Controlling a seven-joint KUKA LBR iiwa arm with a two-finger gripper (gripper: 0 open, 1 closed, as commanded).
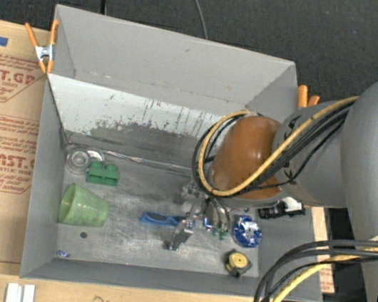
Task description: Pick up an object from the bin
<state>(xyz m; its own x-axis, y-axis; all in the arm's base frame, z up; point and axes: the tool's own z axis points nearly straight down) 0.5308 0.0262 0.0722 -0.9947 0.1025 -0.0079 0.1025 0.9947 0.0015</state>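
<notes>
Blue flat piece (160,218), bin floor (122,240) centre — likely light, stiff, slippery; take across narrow middle. Fingers (178,237) just beside right end — open or shut, cannot tell.

The bin (162,55) is plain grey, its back wall streaked with dark scuffs; the cup (83,206) is pale green; just above the cup, a darker green block (103,173); right of the cup, a bright blue strip (159,218); farther right, a ball (247,232) mottled blue and white, and a yellow-and-black disc (235,262); the wrist cover (246,157) is orange-brown, looped by yellow and black cables (204,149).
</notes>
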